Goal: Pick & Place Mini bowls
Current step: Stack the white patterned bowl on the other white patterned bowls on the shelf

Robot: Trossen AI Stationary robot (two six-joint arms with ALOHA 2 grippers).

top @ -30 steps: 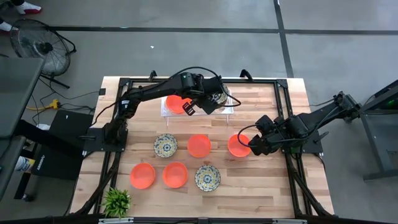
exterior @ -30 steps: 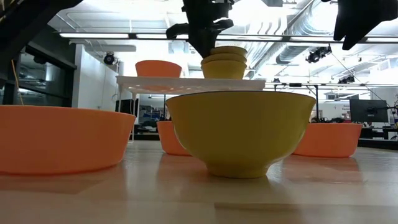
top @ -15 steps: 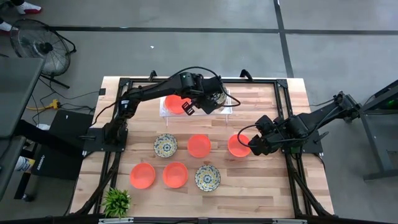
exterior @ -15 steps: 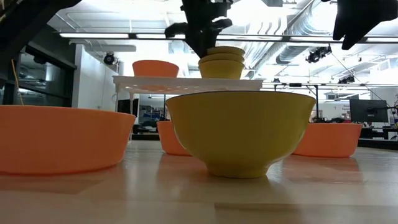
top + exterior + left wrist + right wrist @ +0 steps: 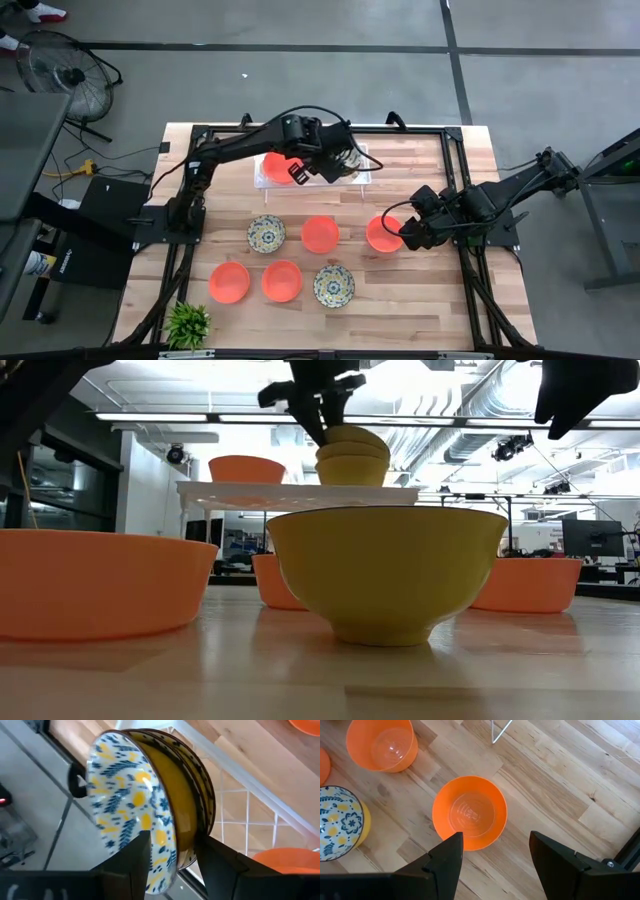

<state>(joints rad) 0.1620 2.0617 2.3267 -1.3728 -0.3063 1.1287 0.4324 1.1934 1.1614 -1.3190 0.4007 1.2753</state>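
**Left claw parted at the rim of the stacked patterned bowls on the tray**

Nearest the front edge of the wooden table (image 5: 440, 300) lie a glossy orange-red mini bowl (image 5: 229, 282), a second plain orange-red mini bowl (image 5: 281, 281) and a cream mini bowl with blue-green floral pattern (image 5: 333, 286). Behind them runs a second row: another floral cream mini bowl (image 5: 266, 234), an orange-red bowl mid-table (image 5: 320, 234), and a further orange-red bowl on the right (image 5: 469, 813).

The right gripper (image 5: 495, 852) hangs above that last bowl, fingers spread wide and holding nothing. The bowl sits just ahead of the claw and off to the left, with only the left finger in line with it, upright with its mouth open. A descent would have to keep to the right wall so that one finger goes inside and one outside.

Farthest back stands the white lattice-patterned rectangular tray (image 5: 364, 176) on thin legs. On it rest one orange-red bowl (image 5: 249, 468) and, beside it, a stack of floral cream bowls (image 5: 150, 815). The left gripper (image 5: 172, 852) is at this stack, fingers apart to either side of the top bowl's rim; whether they still press it cannot be told. Seen from table height, the top bowl appears slightly tilted in the stack. A straight retreat away from the rim looks safest.
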